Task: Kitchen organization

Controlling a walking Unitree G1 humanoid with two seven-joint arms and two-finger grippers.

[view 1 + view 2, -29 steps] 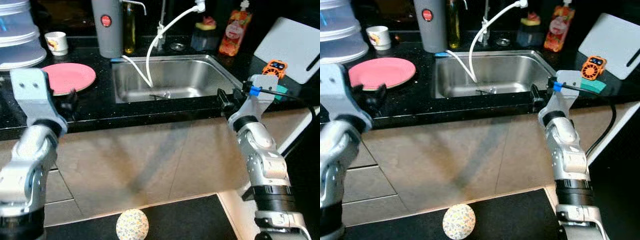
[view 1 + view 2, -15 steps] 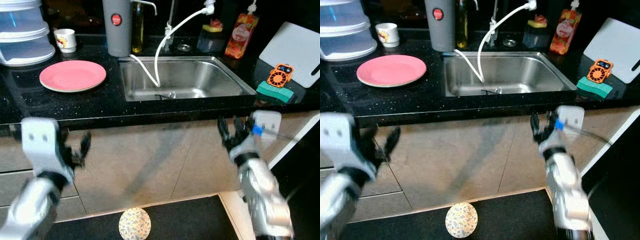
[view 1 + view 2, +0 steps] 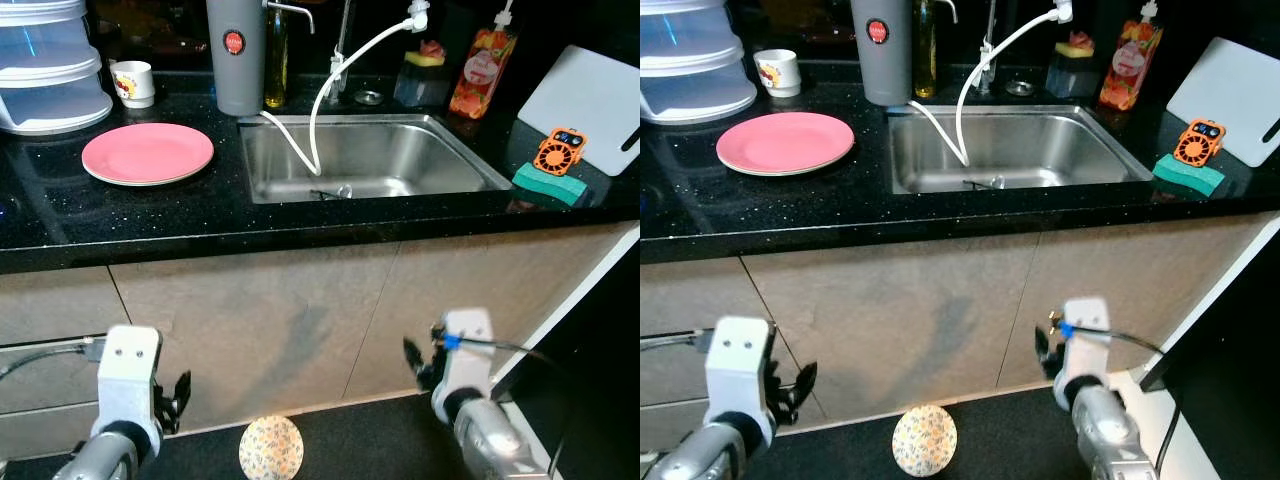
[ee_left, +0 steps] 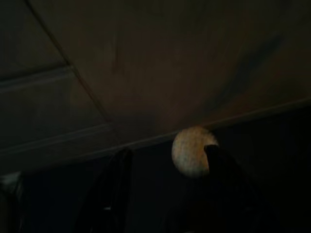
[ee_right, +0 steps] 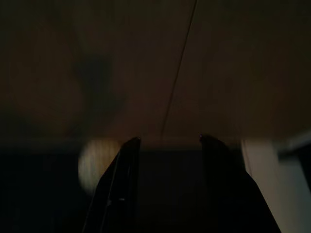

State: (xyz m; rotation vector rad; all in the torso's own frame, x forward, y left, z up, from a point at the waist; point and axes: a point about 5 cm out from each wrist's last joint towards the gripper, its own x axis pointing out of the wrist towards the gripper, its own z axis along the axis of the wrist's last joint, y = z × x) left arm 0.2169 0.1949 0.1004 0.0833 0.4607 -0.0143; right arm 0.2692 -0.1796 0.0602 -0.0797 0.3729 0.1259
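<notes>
A pink plate lies on the black counter, left of the steel sink. A white cup and a stack of clear containers stand behind the plate. Both arms hang low in front of the cabinet doors. My left gripper is open with nothing between its fingers; in the dark left wrist view a round patterned object lies on the floor beyond them. My right gripper is also open and holds nothing.
A grey canister, an oil bottle, a white faucet hose and a red bottle line the back. A green sponge, an orange gadget and a white cutting board sit at the right. A dark mat covers the floor.
Both arms have dropped from counter height to down in front of the cabinet doors. The camera has shifted slightly; the counter items have stayed put.
</notes>
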